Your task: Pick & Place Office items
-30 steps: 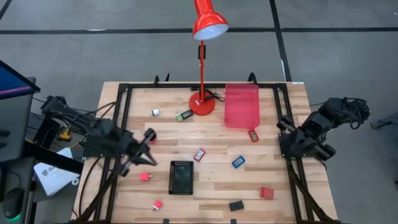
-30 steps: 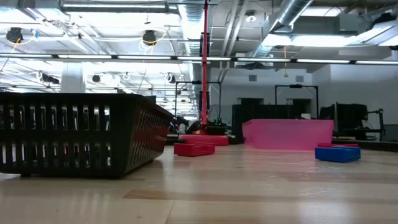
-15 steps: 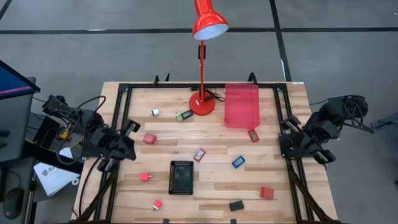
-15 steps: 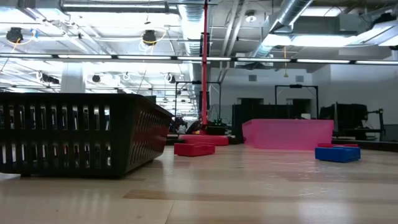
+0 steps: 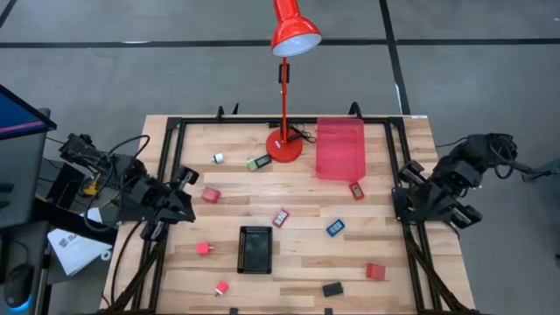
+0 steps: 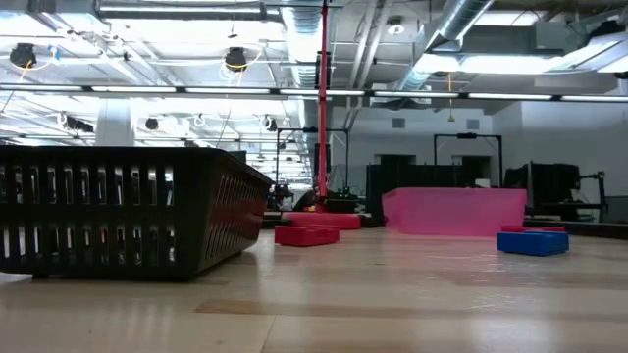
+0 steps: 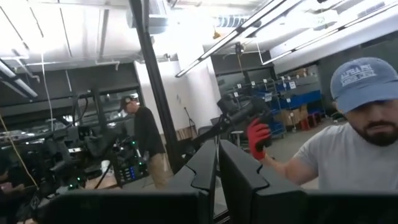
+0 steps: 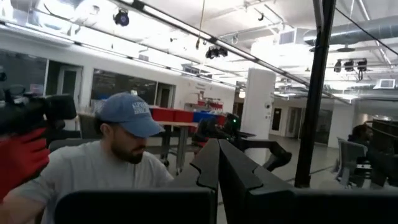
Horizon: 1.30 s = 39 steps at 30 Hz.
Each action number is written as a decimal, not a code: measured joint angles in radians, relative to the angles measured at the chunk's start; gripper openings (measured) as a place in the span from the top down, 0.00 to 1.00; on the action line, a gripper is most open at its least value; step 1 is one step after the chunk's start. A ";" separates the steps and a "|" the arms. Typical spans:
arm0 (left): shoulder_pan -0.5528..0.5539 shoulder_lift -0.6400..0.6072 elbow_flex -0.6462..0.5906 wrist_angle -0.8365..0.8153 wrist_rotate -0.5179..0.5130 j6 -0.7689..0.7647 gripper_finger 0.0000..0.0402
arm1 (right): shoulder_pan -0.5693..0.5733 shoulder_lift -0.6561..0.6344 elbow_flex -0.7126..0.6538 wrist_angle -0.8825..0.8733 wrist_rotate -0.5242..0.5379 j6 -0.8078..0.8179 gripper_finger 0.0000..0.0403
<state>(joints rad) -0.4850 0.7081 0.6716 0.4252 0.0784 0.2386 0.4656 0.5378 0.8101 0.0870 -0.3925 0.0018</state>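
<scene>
1. Red and pink office items [image 5: 208, 195] lie scattered over the wooden desk [image 5: 297, 262]; a few blue, black and green ones sit among them.
2. Left gripper [image 5: 179, 203], at nine o'clock: fingers closed, empty.
3. Right gripper [image 5: 411, 194], at three o'clock: fingers closed, empty.
4. Advice: open the fingers before descending, and take the nearest piece first, probably the red block beside the left gripper.

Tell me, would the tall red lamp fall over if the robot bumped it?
Probably, if hit up high. The red lamp has a thin, tall pole with a big shade on top, so it looks top-heavy. Its round base sits flat on the table, so a low nudge might only slide it.
</scene>
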 joint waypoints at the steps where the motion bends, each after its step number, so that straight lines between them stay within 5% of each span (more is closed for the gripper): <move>1: 0.001 0.008 0.000 -0.002 -0.004 0.000 0.96 | -0.001 0.003 0.000 0.002 0.004 -0.002 1.00; 8: 0.002 0.028 0.025 0.017 -0.013 0.028 0.96 | -0.003 0.019 0.000 0.030 0.095 -0.002 1.00; 16: 0.002 0.033 0.055 0.132 -0.038 -0.009 0.96 | -0.004 0.025 0.000 -0.073 0.426 -0.077 1.00; 19: 0.002 0.040 0.056 0.126 -0.130 0.001 0.96 | -0.004 0.047 0.000 -0.036 0.528 -0.078 1.00; 22: 0.002 0.032 0.060 0.010 -0.311 0.082 0.96 | -0.009 0.065 0.009 -0.021 0.535 0.016 1.00; 26: -0.021 0.031 0.135 -0.241 -0.681 0.143 0.96 | 0.003 0.084 0.050 -0.174 0.534 0.154 1.00; 30: -0.043 0.077 0.179 -0.286 -0.909 0.183 0.95 | 0.069 0.094 0.051 -0.214 0.574 0.231 1.00; 33: -0.074 0.104 0.199 -0.302 -1.104 0.249 0.91 | 0.153 0.097 0.050 -0.205 0.675 0.203 1.00; 37: -0.114 0.158 0.217 -0.354 -1.550 0.361 0.82 | 0.275 0.075 0.051 -0.267 0.905 0.213 0.99; 39: -0.125 0.193 0.217 -0.355 -1.644 0.399 0.77 | 0.327 0.062 0.051 -0.333 1.018 0.248 0.95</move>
<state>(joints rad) -0.6098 0.9015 0.8883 0.0700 -1.5660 0.6372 0.7927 0.6003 0.8608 -0.2459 0.6255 0.2500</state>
